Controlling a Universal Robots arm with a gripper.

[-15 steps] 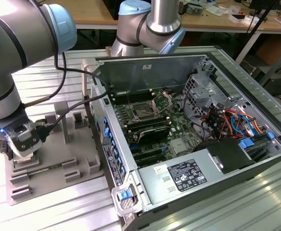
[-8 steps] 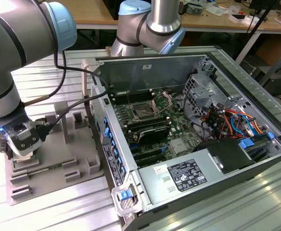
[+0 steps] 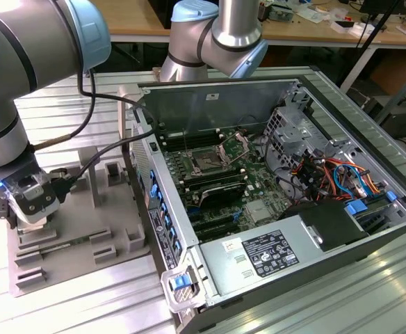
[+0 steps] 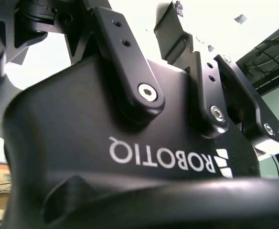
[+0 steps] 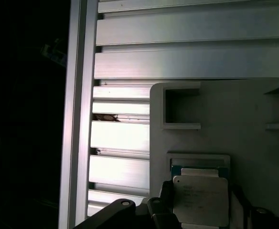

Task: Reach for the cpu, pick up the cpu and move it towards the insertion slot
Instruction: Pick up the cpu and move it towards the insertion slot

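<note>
In the first wrist view the cpu [image 5: 200, 200], a flat square chip with a dull silver top, lies over a square recess of the grey fixture plate [image 5: 254, 105]. My gripper [image 5: 200, 212] is shut on the cpu, with one dark finger [image 5: 166, 210] against each side edge. In the exterior view the gripper [image 3: 30, 209] hangs low over the fixture plate [image 3: 85, 229] at the exterior view's left. The insertion slot [image 3: 208, 161], a square socket with a dark centre and its metal bracket raised, sits on the motherboard inside the open computer case, well to the exterior view's right of the gripper.
The case's raised side wall [image 3: 163, 209] stands between the fixture plate and the motherboard. Long black memory slots [image 3: 220, 191] and a dark expansion card lie near the socket. Upright blocks [image 3: 112, 177] rise from the fixture. The ribbed aluminium table [image 5: 125, 138] borders the plate.
</note>
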